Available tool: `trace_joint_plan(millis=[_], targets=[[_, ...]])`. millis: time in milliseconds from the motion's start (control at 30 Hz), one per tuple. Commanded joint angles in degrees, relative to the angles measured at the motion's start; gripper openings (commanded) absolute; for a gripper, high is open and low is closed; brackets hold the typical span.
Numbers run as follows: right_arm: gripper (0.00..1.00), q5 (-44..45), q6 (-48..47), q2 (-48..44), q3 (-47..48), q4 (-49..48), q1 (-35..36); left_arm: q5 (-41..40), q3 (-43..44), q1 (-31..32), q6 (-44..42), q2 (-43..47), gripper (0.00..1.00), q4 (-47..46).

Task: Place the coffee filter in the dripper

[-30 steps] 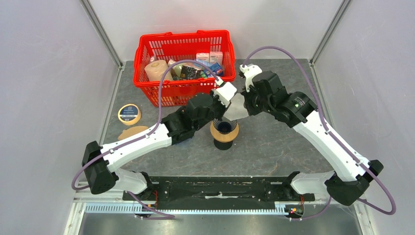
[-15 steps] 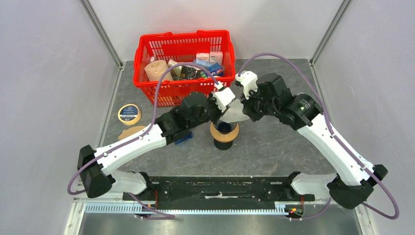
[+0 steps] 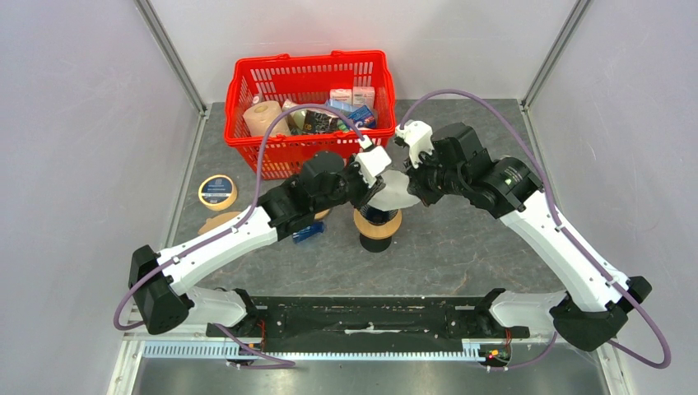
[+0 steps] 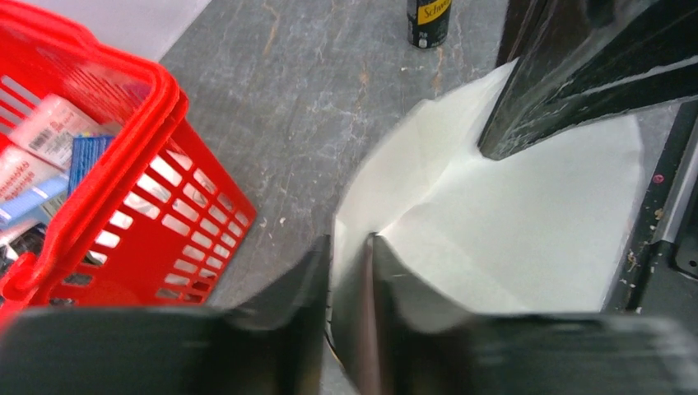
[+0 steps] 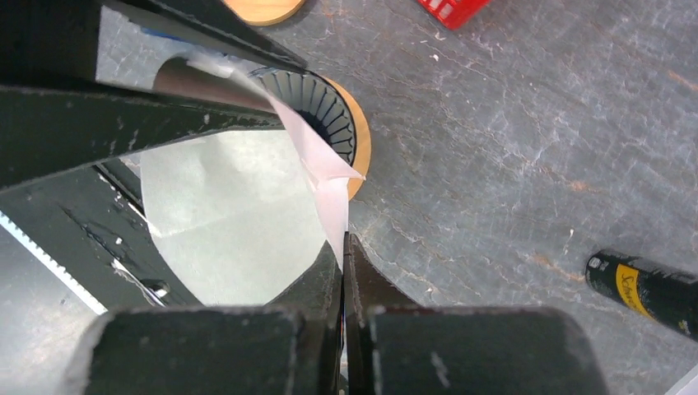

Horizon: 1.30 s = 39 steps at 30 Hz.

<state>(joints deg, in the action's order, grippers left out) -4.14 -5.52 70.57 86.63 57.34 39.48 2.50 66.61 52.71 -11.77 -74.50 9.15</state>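
Just got the filter spread flatter than a second ago. Left gripper opening at one edge, pinched tight at the opposite edge by right gripper. Hanging just over the dripper, not in yet. Probably opening it before lowering.

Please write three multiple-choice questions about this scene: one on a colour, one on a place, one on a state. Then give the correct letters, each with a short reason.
1. The basket is: A. blue B. red C. green
2. Where is the coffee filter? A. inside the basket B. held above the dripper C. seated inside the dripper
3. The right gripper is: A. wide open B. shut on the coffee filter C. shut on the dripper

1 B: its walls are red. 2 B: it hangs over the dripper's mouth. 3 B: it pinches the paper's edge.
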Motion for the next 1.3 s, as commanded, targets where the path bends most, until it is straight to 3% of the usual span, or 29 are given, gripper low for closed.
trace_joint_plan(millis=[0,167,333,433,733,833,1033,1133,1267], targets=[[0.00,5.3,10.3,1.5,4.2,-0.9,-0.4,0.2,1.4,-0.6,3.2,1.2,0.41,1.6],[0.00,4.3,17.5,4.3,6.1,-0.3,-0.4,1.7,2.8,-0.6,9.2,1.2,0.71,1.4],[0.00,4.8,19.5,5.6,7.1,0.8,-0.4,-2.2,4.0,-0.6,15.4,2.4,0.83,0.9],[0.00,5.0,20.4,5.9,7.7,1.3,-0.4,-5.8,4.3,-0.6,18.5,3.9,0.85,0.7],[0.00,4.3,22.3,6.1,9.0,2.4,-0.4,-5.2,-0.5,-0.6,23.3,14.5,0.88,-2.5],[0.00,-0.4,22.4,6.2,9.2,2.9,-0.4,-8.0,-2.3,-0.6,25.1,18.0,0.88,-3.3],[0.00,-4.7,22.1,7.8,9.4,5.3,-0.4,-30.5,-3.5,-0.9,28.5,20.1,0.89,0.4],[0.00,-5.0,22.1,9.0,9.6,5.8,-0.4,-37.0,-3.9,-3.8,30.0,19.8,0.91,2.0],[0.00,-5.7,21.9,10.5,9.3,5.8,-0.4,-31.4,-4.5,-13.1,35.6,18.8,0.93,5.0]])
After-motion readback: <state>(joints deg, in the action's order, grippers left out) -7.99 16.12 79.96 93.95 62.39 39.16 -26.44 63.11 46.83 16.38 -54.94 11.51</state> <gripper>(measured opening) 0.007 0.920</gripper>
